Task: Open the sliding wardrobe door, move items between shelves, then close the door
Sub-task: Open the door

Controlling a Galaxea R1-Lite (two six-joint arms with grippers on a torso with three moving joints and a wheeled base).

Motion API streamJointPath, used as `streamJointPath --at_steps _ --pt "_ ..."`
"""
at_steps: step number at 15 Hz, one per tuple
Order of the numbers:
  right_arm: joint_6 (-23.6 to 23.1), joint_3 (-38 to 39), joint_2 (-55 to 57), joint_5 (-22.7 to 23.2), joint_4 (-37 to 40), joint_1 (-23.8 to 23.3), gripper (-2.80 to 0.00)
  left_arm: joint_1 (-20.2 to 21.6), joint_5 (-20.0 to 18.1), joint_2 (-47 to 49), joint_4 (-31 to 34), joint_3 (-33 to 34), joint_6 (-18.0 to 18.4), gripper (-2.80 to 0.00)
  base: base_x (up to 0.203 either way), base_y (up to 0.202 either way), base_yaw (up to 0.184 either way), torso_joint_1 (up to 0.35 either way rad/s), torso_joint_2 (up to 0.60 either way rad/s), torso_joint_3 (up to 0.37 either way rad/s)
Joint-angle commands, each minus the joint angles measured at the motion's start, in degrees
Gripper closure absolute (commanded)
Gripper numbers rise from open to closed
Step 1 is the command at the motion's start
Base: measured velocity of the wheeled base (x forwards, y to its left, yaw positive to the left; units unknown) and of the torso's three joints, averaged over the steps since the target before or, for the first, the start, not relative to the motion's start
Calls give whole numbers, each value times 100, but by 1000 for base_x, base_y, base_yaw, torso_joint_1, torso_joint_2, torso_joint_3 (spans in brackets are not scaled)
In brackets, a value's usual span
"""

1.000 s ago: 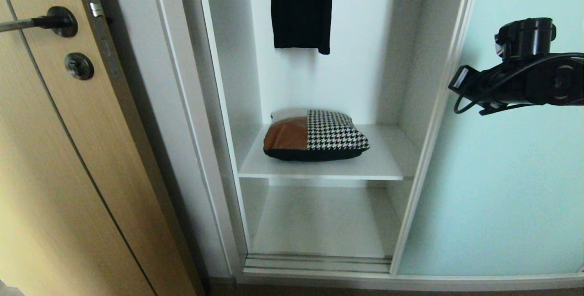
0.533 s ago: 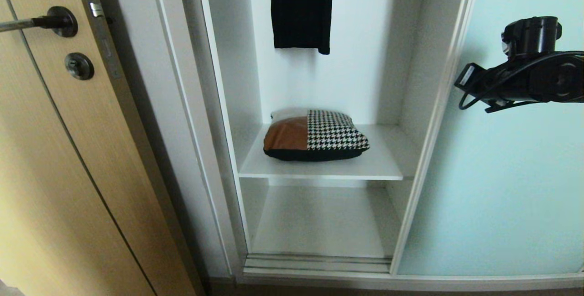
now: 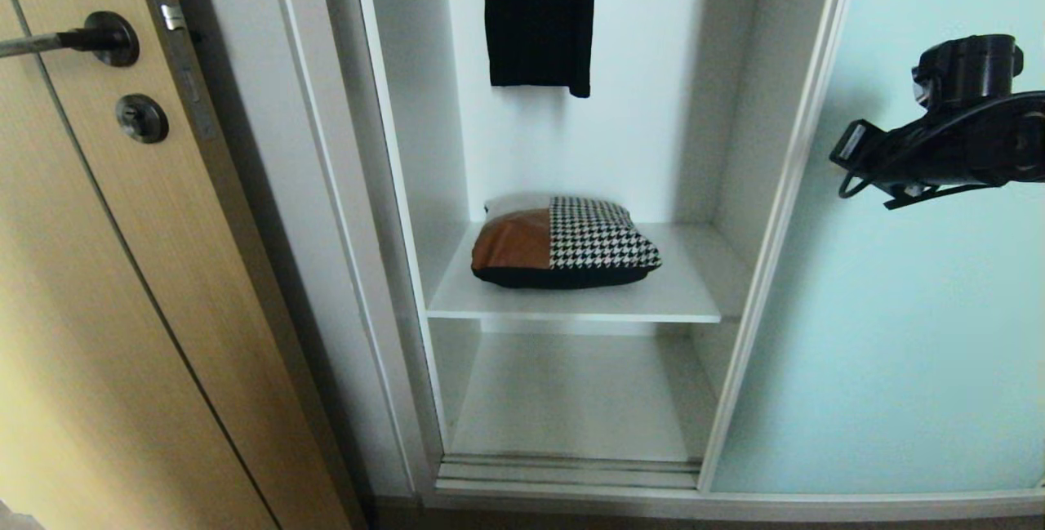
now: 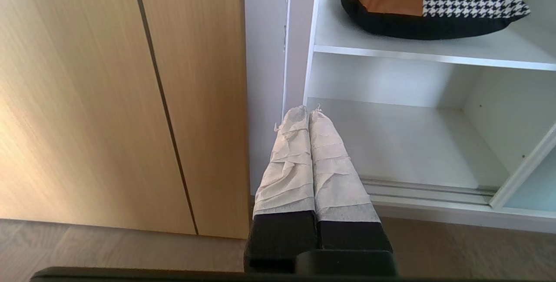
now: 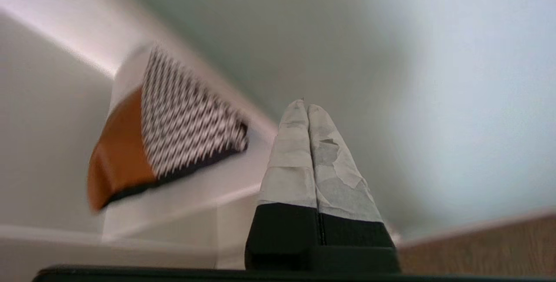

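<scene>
Head view shows our right hand (image 3: 849, 156), closed and empty, at the right edge before the sliding wardrobe door (image 3: 898, 309); the cushion (image 3: 563, 244) lies mid-frame on the upper shelf (image 3: 686, 297). Closed fingers may shove it backward rather than grip.

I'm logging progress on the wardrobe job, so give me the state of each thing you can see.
sliding wardrobe door: slid open to the right
cushion: lying flat on upper shelf
lower shelf: bare
black garment: hanging
left gripper: shut, holding nothing
right gripper: shut, holding nothing
</scene>
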Motion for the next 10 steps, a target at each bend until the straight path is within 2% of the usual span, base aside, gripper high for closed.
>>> streamJointPath --at_steps 1,3,5,10 --pt "25 69 -366 161 247 -11 0 0 2 7 -1 0 -5 0 0 0 0 0 0 0" --pt "24 198 -704 552 552 -3 0 0 2 7 -1 0 -6 0 0 0 0 0 0 0" --pt "-11 354 -946 1214 781 35 0 0 2 7 -1 0 2 0 0 0 0 0 0 0" --pt "-26 272 -628 1337 719 99 0 0 2 7 -1 0 -6 0 0 0 0 0 0 0"
